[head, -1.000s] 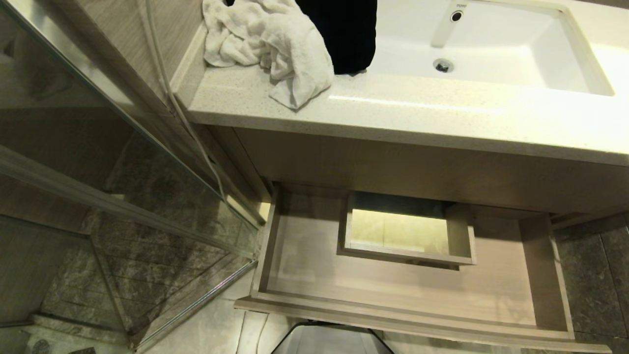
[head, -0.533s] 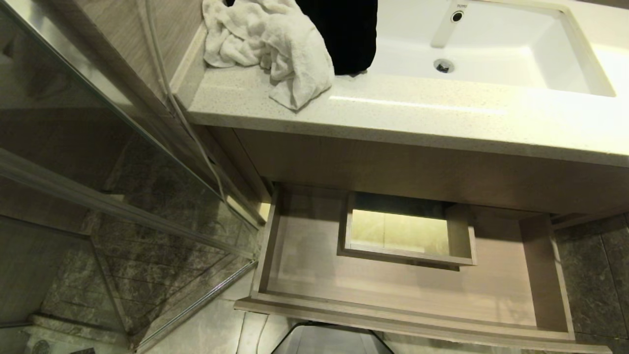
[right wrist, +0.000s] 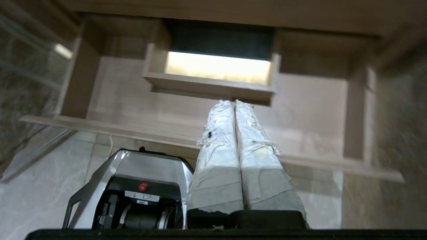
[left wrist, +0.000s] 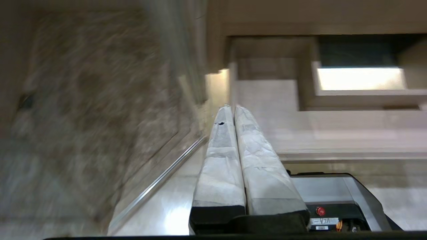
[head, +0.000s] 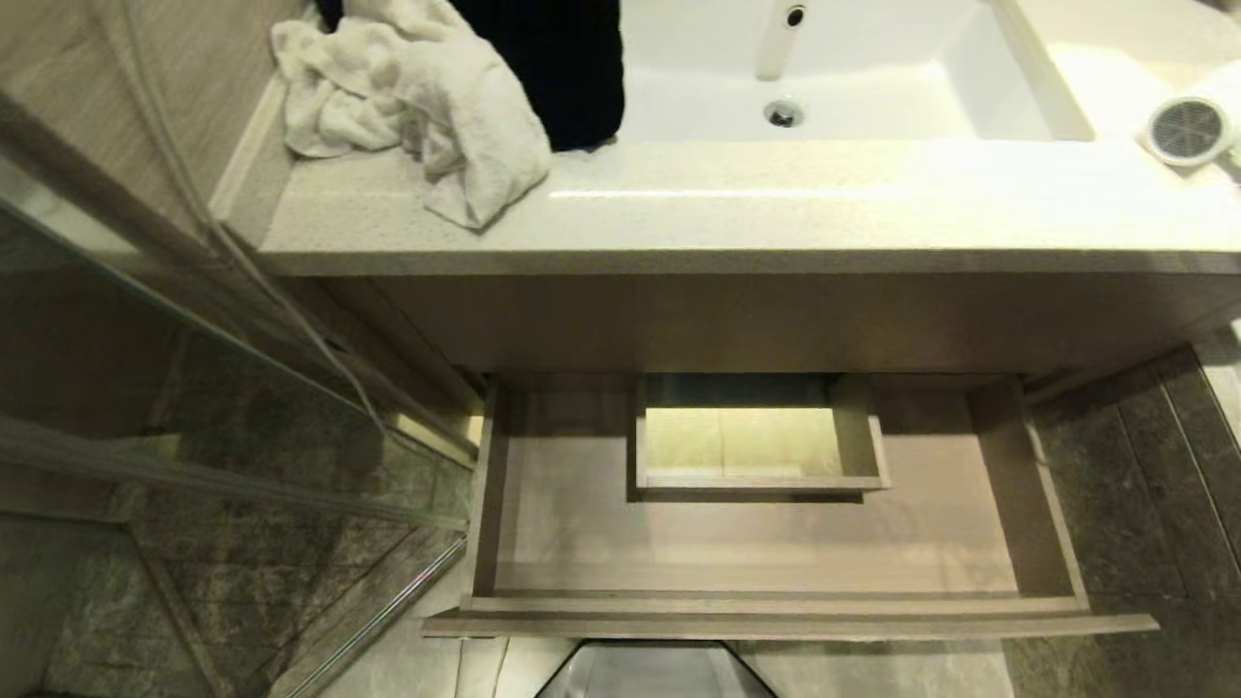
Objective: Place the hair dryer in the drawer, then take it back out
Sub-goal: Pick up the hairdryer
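The white hair dryer (head: 1191,130) lies on the countertop (head: 776,208) at the far right, its dark mesh grille facing me. Below the counter the wood-grain drawer (head: 766,606) is pulled out and holds nothing, with a boxed cutout (head: 756,480) at its middle back. Neither gripper shows in the head view. My left gripper (left wrist: 232,107) is shut and empty, low in front of the drawer (left wrist: 333,133) by its left corner. My right gripper (right wrist: 233,101) is also shut and empty, pointing at the drawer (right wrist: 133,103) below the cutout.
A crumpled white towel (head: 417,107) and a dark cloth (head: 557,68) lie on the counter's left, beside the white sink (head: 873,78). A glass shower partition (head: 194,407) and a hose stand left of the drawer. My own base (head: 654,679) sits just before the drawer front.
The whole head view has swung to the right, so the camera moved. The hair dryer has come into view at the right edge. Nothing in the scene itself has moved.
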Controlling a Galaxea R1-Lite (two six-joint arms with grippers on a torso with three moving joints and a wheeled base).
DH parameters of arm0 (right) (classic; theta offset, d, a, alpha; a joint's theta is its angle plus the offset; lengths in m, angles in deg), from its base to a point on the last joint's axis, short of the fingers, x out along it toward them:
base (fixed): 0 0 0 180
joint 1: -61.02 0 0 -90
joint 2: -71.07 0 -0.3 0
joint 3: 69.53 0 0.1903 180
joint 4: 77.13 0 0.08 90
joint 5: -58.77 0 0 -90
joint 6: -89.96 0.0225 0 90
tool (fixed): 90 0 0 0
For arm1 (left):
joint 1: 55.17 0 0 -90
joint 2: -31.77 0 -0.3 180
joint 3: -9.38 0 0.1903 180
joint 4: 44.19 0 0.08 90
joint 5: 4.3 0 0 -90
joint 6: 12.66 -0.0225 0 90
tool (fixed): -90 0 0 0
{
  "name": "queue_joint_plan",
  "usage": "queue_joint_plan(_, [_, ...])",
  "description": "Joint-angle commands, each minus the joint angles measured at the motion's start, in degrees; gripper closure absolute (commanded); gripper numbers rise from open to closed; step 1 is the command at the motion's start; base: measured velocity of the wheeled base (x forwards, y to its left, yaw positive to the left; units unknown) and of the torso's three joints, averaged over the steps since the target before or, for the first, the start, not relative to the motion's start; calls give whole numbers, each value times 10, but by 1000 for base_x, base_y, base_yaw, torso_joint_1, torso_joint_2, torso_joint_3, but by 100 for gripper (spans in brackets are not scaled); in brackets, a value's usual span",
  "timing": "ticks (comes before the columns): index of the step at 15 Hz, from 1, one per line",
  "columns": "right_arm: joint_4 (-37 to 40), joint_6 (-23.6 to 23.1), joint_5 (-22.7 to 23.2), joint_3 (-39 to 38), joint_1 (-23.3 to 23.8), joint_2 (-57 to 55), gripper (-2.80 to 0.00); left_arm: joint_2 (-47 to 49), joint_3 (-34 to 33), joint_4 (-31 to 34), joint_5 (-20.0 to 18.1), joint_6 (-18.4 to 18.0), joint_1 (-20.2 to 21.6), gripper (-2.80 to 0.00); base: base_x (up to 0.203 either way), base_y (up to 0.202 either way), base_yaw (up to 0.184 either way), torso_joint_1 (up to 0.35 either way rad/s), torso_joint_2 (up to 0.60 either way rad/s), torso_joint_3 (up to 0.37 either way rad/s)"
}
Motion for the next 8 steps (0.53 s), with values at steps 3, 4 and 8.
queue_joint_plan(3, [0, 0, 0, 0, 0, 22, 0, 0, -1, 0, 0, 0, -1, 0, 1, 9, -174, 66, -121, -63])
queue_joint_plan(4, [0, 0, 0, 0, 0, 22, 0, 0, -1, 0, 0, 0, -1, 0, 0, 5, -157, 32, -68, -22])
queue_joint_plan(8, [0, 2, 0, 0, 0, 22, 0, 0, 0, 0, 0, 0, -1, 0, 1, 4, -63, 2, -2, 1])
